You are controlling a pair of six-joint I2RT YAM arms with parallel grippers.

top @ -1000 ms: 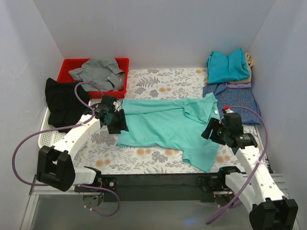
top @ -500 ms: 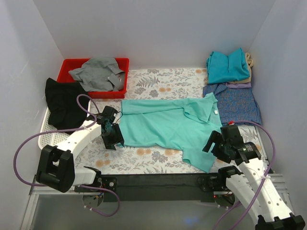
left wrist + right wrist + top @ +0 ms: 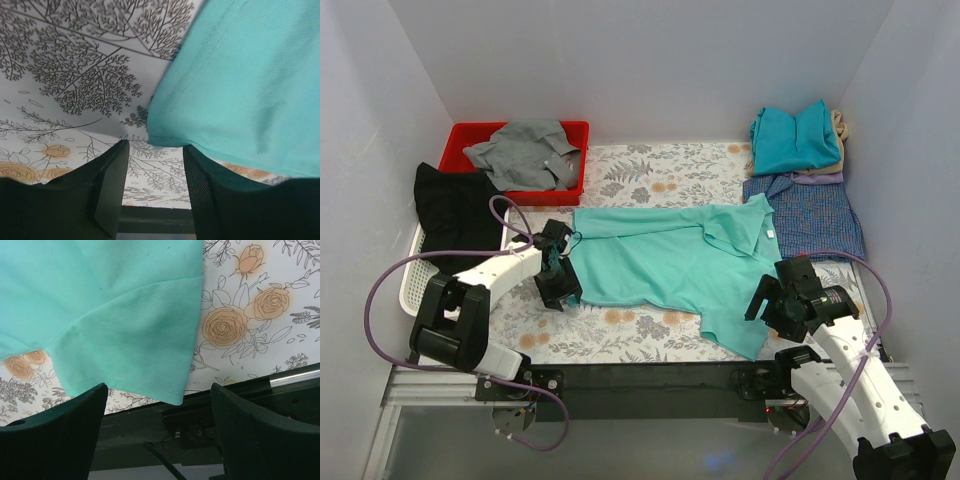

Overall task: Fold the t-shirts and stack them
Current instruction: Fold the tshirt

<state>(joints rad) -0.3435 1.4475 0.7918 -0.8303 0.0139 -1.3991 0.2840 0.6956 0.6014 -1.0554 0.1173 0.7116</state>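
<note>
Cloth covers the middle of the table: a plain mint-green short-sleeved t-shirt point(image 3: 660, 262) lies on the flower-printed table cover point(image 3: 640, 170) with its far side folded inward, collar toward the right. The left gripper point(image 3: 152, 150) sits low at the shirt's near left corner. Its black fingers are parted with only table cover between them, and the hem corner lies just beyond the fingertips. The right gripper point(image 3: 157, 390) hovers at the near right sleeve, jaws wide apart and holding nothing, the sleeve's edge below the gap. At the far right, a folded teal-blue shirt point(image 3: 795, 135) tops a pile, with a blue check shirt point(image 3: 805, 215) just nearer.
</note>
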